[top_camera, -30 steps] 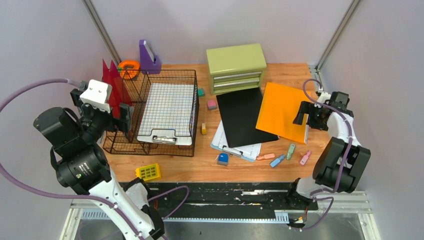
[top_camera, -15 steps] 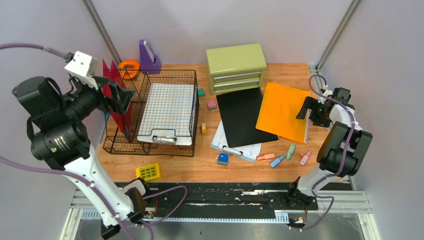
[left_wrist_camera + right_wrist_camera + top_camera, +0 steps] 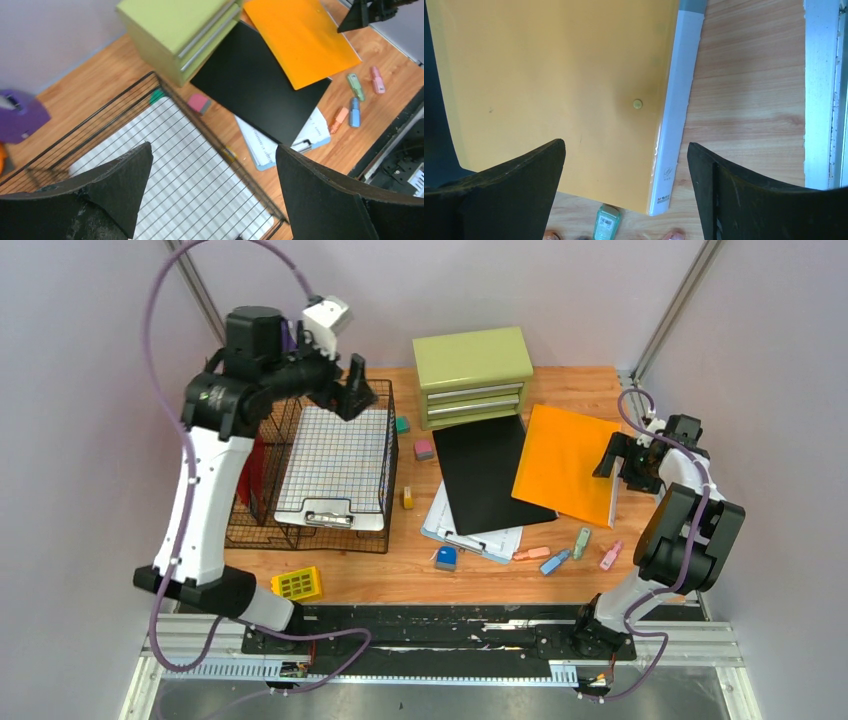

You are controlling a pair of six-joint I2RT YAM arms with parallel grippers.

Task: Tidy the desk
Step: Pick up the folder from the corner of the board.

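— Wooden desk [image 3: 400, 575] filling the middle, grey walls all round, black rail along the near edge. Anything different from a second ago?

— Yes, lots on the left. Left gripper [image 3: 212, 150] gone from its old spot high by the red sheets [image 3: 255, 465]. Now still high over the far end of the wire basket [image 3: 300, 535]. Fingers spread wide, holding nothing.

— And below it?

— Clipboard [image 3: 335, 455] with squared paper, lying flat in the basket, same as before.

— Right gripper [image 3: 624, 146]?

— Spread wide too, nothing in it. Hanging over the right edge of the orange folder [image 3: 560, 460]. Hardly moved, just a tiny bit further back than a second ago.

— Rest of the stuff?

— All in the same places. Green drawer box [image 3: 470, 355] at the back. Black folder [image 3: 480, 475] in front of it, with the orange folder's left side lying on top. Little coloured pens [image 3: 582, 542] near the front, yellow thing [image 3: 297, 584] by the rail.
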